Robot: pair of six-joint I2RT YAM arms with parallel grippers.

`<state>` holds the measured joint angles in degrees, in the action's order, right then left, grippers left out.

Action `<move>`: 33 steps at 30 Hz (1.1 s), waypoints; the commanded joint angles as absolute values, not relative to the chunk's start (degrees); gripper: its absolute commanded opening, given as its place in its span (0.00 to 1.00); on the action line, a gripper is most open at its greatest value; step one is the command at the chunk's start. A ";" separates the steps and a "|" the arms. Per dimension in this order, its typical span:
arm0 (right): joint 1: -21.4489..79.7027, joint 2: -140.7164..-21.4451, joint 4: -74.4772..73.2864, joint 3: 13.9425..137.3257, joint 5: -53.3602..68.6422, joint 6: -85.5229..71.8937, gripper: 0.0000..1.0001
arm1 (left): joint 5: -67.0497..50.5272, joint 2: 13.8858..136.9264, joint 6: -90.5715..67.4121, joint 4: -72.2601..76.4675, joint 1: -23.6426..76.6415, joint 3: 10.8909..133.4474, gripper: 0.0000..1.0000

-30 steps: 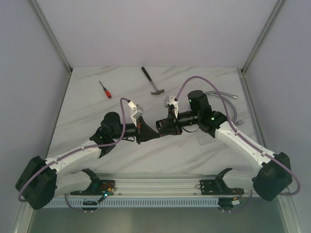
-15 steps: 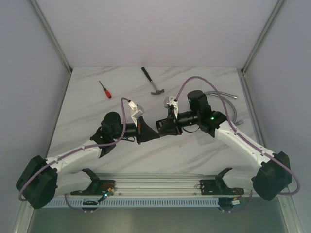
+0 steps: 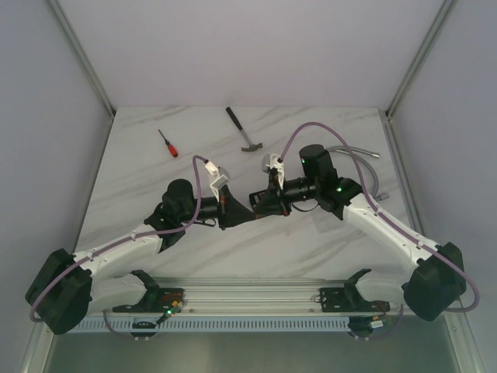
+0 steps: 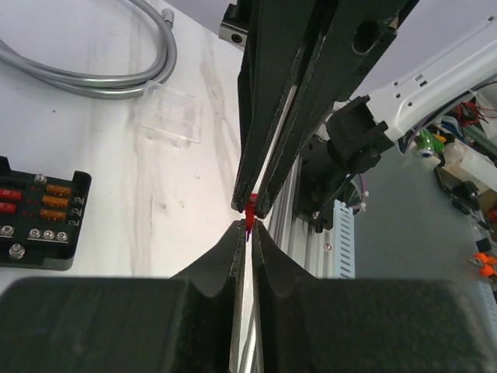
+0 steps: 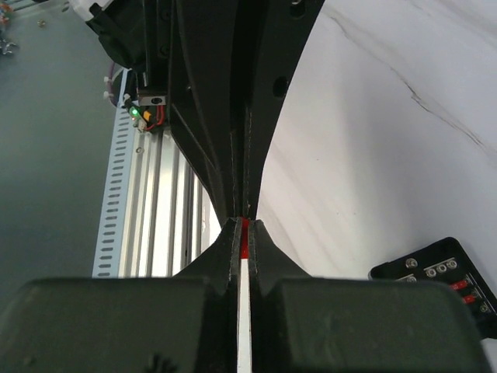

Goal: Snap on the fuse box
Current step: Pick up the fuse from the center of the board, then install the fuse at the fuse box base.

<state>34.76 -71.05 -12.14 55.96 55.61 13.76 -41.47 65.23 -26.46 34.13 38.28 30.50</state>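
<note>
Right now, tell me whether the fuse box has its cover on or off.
Off: the fuse box shows bare red and orange fuses, and a clear lid-like piece lies apart from it.

The top camera looks down from above and behind the arm bases onto the whole desk (image 3: 311,241). Each wrist camera sits close behind its own fingers, facing the other arm. The views from the left gripper (image 4: 247,228) and right gripper (image 5: 244,223) share the small red piece (image 4: 249,210) and the fuse box (image 4: 39,210).
</note>
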 commanded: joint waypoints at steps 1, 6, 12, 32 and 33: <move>35.19 -72.06 -14.07 56.78 52.75 13.15 0.00 | -37.27 65.30 -25.61 36.98 38.34 31.25 0.16; 35.07 -71.94 -13.90 57.03 49.81 12.26 0.00 | -35.34 65.70 -25.21 36.13 38.33 31.20 0.26; 34.90 -72.45 -14.04 57.73 34.48 7.83 0.00 | -26.07 65.60 -23.83 30.54 38.17 30.94 0.46; 35.47 -89.73 -10.45 61.37 -0.73 -3.70 0.00 | -8.87 82.19 -39.57 24.84 32.39 36.41 1.00; 35.65 -90.65 -10.07 61.59 -1.30 -4.19 0.00 | -10.05 83.50 -40.70 25.61 31.65 36.35 1.00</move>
